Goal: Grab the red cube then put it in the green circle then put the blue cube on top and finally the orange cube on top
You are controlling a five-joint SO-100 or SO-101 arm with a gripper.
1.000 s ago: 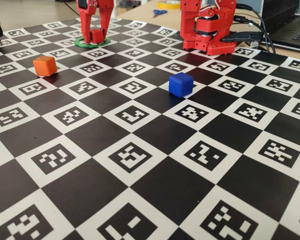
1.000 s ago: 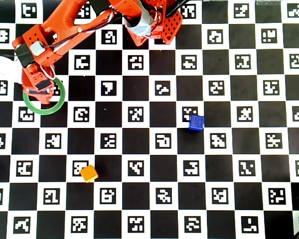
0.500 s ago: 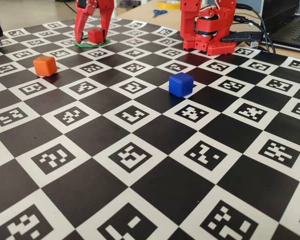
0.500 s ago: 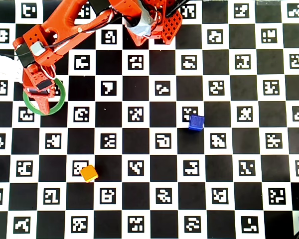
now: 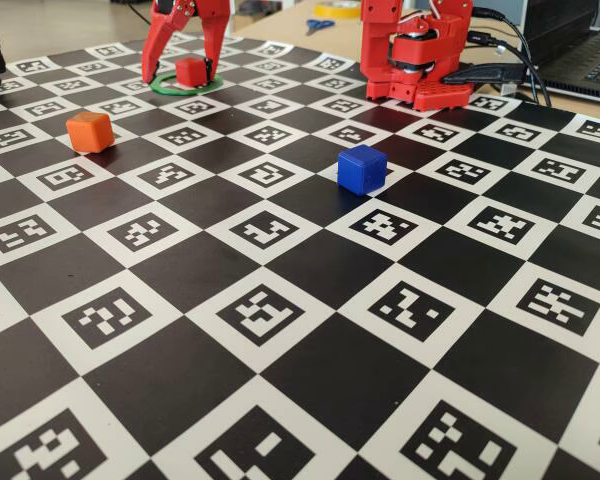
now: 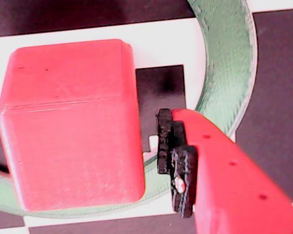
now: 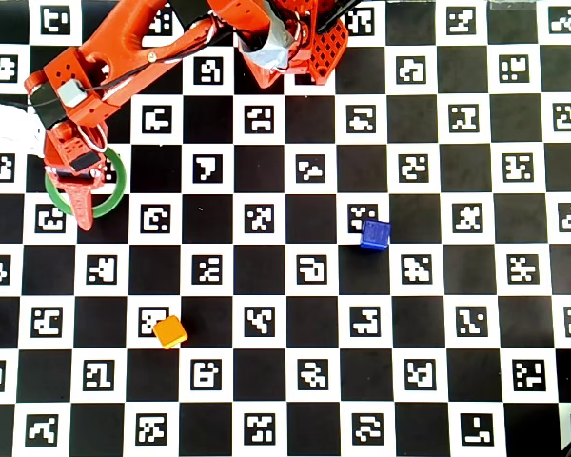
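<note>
The red cube [image 5: 189, 71] sat inside the green circle [image 5: 166, 89], the claw [image 5: 183, 74] spread wide around it, clear of its sides.

A black-and-white marker checkerboard mat [image 5: 280, 330] covers a brightly lit wooden table [image 5: 50, 25].

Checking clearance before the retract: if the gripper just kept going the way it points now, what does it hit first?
Pointing down, the open gripper straddles the red cube, which sits inside the green circle. Straight on, its fingertips would probably meet the ring or checkered mat before the cube; depth is unclear.
</note>
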